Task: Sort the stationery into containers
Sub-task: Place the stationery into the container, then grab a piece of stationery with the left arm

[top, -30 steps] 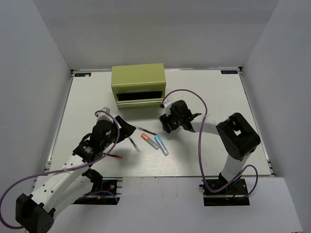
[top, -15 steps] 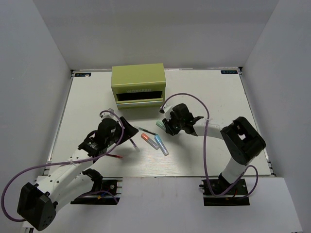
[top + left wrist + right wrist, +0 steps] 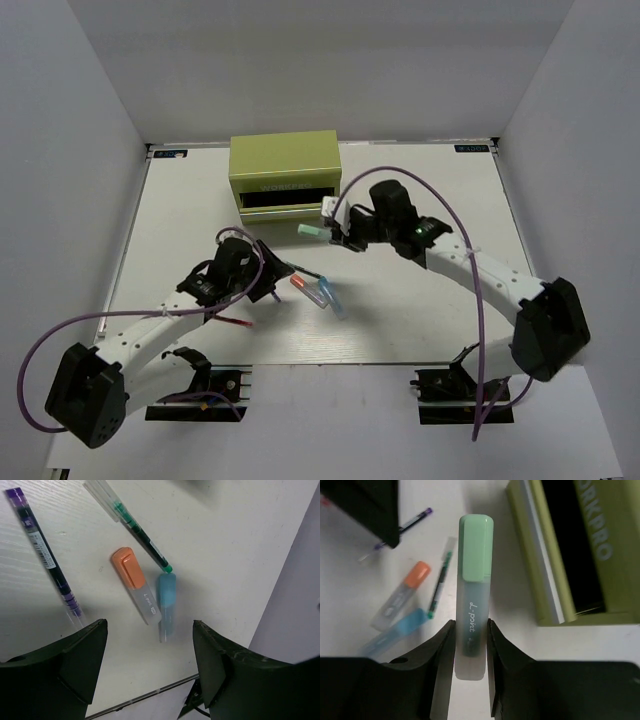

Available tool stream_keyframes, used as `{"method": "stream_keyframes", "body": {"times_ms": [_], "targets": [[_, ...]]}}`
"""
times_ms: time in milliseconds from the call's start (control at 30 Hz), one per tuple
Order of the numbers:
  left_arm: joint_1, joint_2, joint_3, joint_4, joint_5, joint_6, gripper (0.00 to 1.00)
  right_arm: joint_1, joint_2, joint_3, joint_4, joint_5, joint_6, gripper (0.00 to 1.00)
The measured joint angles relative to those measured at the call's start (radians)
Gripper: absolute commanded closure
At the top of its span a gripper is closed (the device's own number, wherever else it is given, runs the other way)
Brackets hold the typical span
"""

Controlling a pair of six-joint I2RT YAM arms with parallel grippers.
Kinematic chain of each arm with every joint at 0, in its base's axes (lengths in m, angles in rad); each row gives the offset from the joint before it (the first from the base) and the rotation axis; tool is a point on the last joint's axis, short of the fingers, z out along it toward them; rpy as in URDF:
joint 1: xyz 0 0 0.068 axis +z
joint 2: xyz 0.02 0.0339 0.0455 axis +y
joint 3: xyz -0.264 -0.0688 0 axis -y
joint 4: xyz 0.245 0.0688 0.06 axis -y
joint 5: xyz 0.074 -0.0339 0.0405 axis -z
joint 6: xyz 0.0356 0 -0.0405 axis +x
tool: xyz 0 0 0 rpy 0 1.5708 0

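Just off the front of the olive-green chest [image 3: 284,165]: got the right gripper [image 3: 470,630] clamped on a green-capped highlighter [image 3: 472,600], apparently lifted clear of the table [image 3: 440,200], beside the open drawer [image 3: 565,545] rather than over it. Gripped only at the clear barrel end, most of the length sticking out past the fingers, so expect swivel or slip if the cap taps the drawer lip. Lying roughly parallel to the drawer front in the wrist view; could snag on the pale front edge, or land on the table in front, if let go before reaching well over the dark opening. Can't tell drawer depth or contents, too dark. On the other side, have the left gripper [image 3: 149,652] spread wide and empty, hovering over a tight cluster: orange-capped highlighter [image 3: 134,582] just beside the blue-capped highlighter [image 3: 166,605], green pen [image 3: 135,527] with its tip right at the blue cap, purple pen [image 3: 47,555] near. Likely to pinch two at once or flick a neighbour away if closed there without lining up on one. Also worth watching clearance between the two wrists, fairly near each other in the top view. Red pen [image 3: 232,322] right next to the left forearm, easy to sweep toward the near edge.
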Motion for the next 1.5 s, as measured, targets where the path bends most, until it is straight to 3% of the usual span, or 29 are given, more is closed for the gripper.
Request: {"method": "stream_keyframes", "body": {"times_ms": [267, 533, 733, 767, 900, 1233, 1500], "targets": [[-0.008, 0.111, 0.075, -0.012, 0.018, -0.074, 0.21, -0.001, 0.311, 0.368, 0.002, 0.110, -0.167, 1.00], [-0.008, 0.169, 0.089, -0.051, 0.018, -0.142, 0.21, -0.002, 0.483, 0.571, -0.010, 0.147, -0.291, 0.98], [-0.011, 0.206, 0.106, -0.061, 0.023, -0.178, 0.21, -0.002, 0.533, 0.592, -0.031, 0.152, -0.329, 0.81], [-0.014, 0.220, 0.113, -0.060, 0.026, -0.182, 0.21, -0.002, 0.542, 0.597, -0.034, 0.154, -0.330, 0.71], [-0.027, 0.280, 0.143, -0.052, 0.035, -0.205, 0.21, -0.002, 0.563, 0.600, -0.042, 0.158, -0.328, 0.53], [-0.081, 0.414, 0.231, -0.090, 0.050, -0.269, 0.21, -0.004, 0.542, 0.594, -0.061, 0.161, -0.274, 0.50], [-0.120, 0.541, 0.392, -0.266, 0.013, -0.299, 0.25, -0.042, 0.323, 0.460, -0.042, 0.146, -0.124, 0.50]]}}
